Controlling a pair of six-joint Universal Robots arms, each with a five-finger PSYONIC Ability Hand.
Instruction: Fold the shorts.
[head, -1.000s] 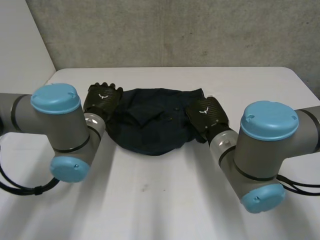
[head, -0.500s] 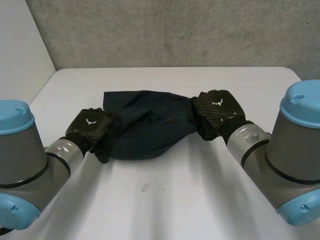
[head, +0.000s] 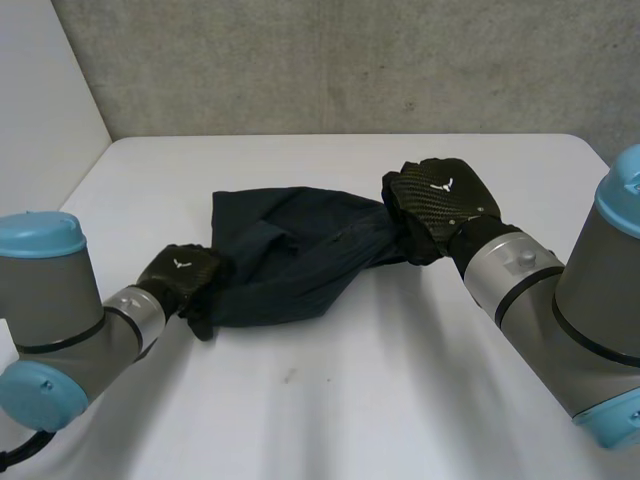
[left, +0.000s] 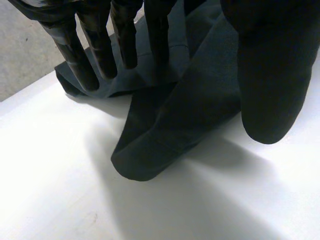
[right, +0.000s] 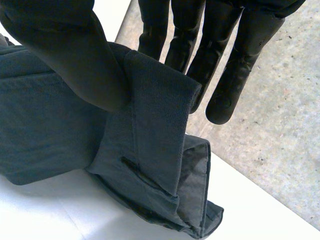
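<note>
Left robot hand (head: 183, 277): we see it pinch the shorts (head: 290, 255) at their lower-left edge.
Right robot hand (head: 437, 205): pinches the right edge.
Desk (head: 400, 390): white across lower frame.

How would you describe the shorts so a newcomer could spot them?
On the white table, look at the middle. The shorts are the dark blue cloth held between the left hand and right hand, the only soft thing there.

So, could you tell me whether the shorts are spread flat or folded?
Neither: the shorts are rumpled, stretched between the left hand and right hand, which pinch opposite ends.
</note>
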